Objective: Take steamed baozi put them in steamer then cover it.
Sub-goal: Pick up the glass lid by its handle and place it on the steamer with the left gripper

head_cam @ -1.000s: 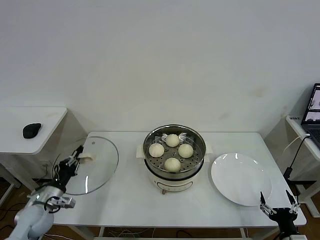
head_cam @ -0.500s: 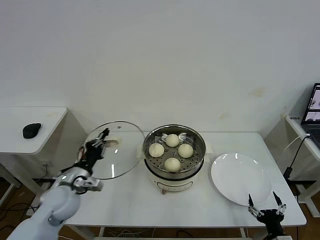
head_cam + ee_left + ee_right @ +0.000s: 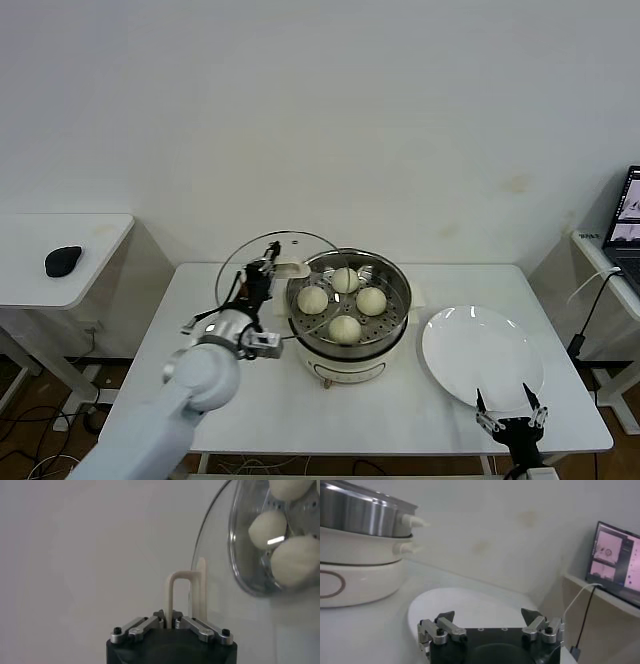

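The table (image 3: 200, 400) has bare surface along its left edge and front edge. The steamer (image 3: 349, 347) stands at the table centre, uncovered. Four baozi (image 3: 345, 328) sit on its perforated tray. A plate (image 3: 482, 357) lies near the right edge, just beside the steamer.

The left gripper (image 3: 265, 275) holds the cover (image 3: 262, 268) roughly level, above the table at the steamer's left rear rim. Its fingers are clamped on the cover's handle (image 3: 186, 594).

The right gripper (image 3: 509, 420) hangs at the front edge, below the plate, with its fingers spread apart and holding nothing.
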### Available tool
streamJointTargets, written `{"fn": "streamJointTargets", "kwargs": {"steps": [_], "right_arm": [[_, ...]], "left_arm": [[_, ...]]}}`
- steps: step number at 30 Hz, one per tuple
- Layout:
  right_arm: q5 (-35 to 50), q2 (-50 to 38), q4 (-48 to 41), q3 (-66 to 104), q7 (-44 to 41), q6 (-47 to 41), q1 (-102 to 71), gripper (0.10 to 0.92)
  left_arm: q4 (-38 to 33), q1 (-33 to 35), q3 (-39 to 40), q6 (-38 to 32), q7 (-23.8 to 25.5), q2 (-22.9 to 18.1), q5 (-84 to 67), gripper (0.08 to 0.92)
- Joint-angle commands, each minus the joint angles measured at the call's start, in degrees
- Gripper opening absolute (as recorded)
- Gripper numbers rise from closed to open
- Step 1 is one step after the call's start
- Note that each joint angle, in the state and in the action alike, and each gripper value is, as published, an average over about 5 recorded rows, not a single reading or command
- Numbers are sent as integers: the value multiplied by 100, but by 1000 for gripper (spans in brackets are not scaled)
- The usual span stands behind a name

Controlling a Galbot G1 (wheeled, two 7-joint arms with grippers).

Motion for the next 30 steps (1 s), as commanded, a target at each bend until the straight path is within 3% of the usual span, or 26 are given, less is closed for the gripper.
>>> {"fn": "streamJointTargets", "kwargs": {"steps": [1, 13, 30], "right_arm": [[-94, 30, -46, -88, 12, 18, 28, 823], [-99, 19, -119, -87, 15, 70, 4, 823], [-118, 2, -184, -128, 10, 93, 13, 823]], "left_arm": [[632, -702, 874, 405, 605, -1199, 1199, 150], [1683, -891, 988, 533, 820, -2091, 1440, 150], [1818, -789, 927, 494, 731, -2229, 1376, 150]]}}
